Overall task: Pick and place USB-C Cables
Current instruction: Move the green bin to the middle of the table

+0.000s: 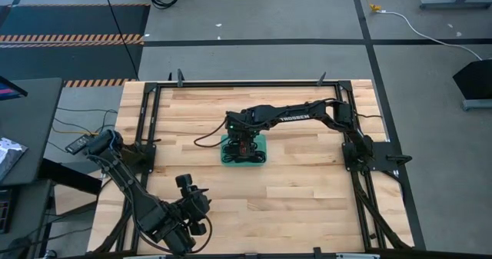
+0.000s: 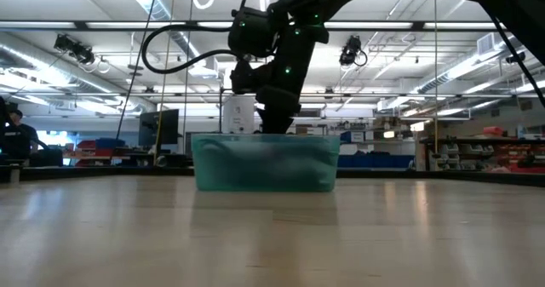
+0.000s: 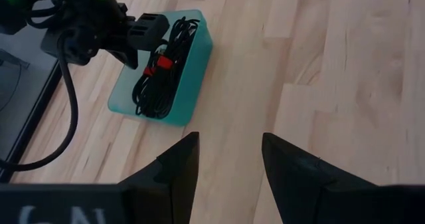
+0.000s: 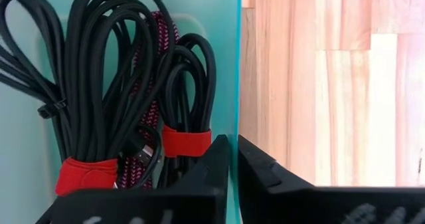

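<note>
The big wooden table (image 1: 307,182) is sitting flat – a small teal tray (image 1: 227,153) is resting right on it near the middle, with bare light planks lying all around.

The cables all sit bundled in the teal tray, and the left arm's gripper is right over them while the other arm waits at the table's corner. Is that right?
Not quite. It is the right gripper that is over the cables in the teal tray, as the high view shows. The left gripper is the one waiting near the table's corner.
</note>
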